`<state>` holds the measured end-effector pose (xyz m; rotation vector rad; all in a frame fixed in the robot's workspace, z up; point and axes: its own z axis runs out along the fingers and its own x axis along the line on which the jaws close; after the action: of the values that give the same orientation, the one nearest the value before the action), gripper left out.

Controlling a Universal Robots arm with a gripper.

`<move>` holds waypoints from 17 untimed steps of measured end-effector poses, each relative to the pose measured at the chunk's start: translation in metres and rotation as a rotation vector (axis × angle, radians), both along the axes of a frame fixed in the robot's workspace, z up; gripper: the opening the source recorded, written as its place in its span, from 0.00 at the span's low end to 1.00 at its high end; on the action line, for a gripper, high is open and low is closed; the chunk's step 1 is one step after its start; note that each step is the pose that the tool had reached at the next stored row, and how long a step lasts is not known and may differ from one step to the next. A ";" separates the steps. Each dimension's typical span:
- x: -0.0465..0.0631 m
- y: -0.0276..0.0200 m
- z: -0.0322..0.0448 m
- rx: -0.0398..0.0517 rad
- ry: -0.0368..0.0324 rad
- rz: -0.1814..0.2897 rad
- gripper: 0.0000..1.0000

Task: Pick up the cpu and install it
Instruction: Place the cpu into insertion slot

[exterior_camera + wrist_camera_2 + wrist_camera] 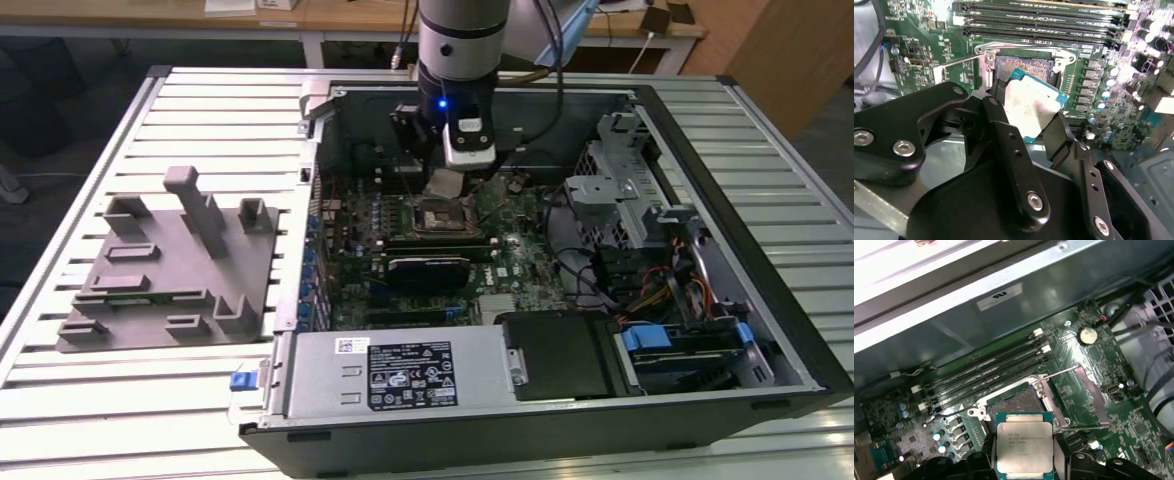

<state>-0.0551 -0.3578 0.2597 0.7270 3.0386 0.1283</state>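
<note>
Gripping a small flat square cpu [1030,106] with a silvery-grey metal top, the black two-fingered gripper [1029,114] of a grey robot arm holds the chip by two opposite edges, its fingers [1002,117] pressed against either side. The cpu sits directly over the black square socket frame [1015,401] with its metal bracket, on the green motherboard [1081,390]; whether chip and socket touch cannot be told. Long black memory slots [986,374] run just beside the socket. In the exterior view, the arm reaches down into an open black computer case [790,335] lying on a slatted metal table [80,150]. A black rectangular finned block [427,270] lies near the socket, and a grey moulded tray [147,275] rests outside the case, towards the exterior view's left.
</note>
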 end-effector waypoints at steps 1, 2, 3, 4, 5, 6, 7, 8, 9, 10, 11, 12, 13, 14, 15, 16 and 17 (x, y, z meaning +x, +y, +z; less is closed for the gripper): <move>0.000 0.0000 0.0000 0.0000 0.0000 -0.013 0.54; 0.000 0.0000 -0.0001 0.0001 -0.0001 -0.026 0.54; 0.000 0.0000 0.0000 0.0001 -0.0001 -0.040 0.54; 0.000 0.0000 0.0000 0.0000 0.0000 -0.053 0.54; 0.000 0.0000 0.0000 0.0000 0.0000 -0.068 0.54; 0.000 0.0000 -0.0001 0.0001 -0.0001 -0.081 0.54; 0.000 0.0000 -0.0001 0.0001 -0.0001 -0.095 0.54; 0.000 0.0000 0.0000 0.0000 -0.0001 -0.108 0.54; 0.000 0.0000 -0.0001 0.0001 -0.0001 -0.122 0.54; 0.000 0.0000 -0.0001 0.0001 -0.0001 -0.135 0.54; 0.000 0.0000 -0.0001 0.0001 -0.0001 -0.148 0.54; 0.000 0.0000 -0.0001 0.0001 -0.0001 -0.161 0.54; 0.000 0.0000 -0.0001 0.0001 -0.0001 -0.174 0.54; 0.000 0.0000 -0.0001 0.0001 -0.0001 -0.186 0.54; 0.000 0.0000 -0.0001 0.0000 -0.0001 -0.199 0.54; 0.000 0.0000 -0.0001 0.0001 -0.0001 -0.212 0.54; 0.000 0.0000 -0.0001 0.0001 -0.0001 -0.225 0.54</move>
<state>-0.0551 -0.3578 0.2596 1.0611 2.9291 0.1247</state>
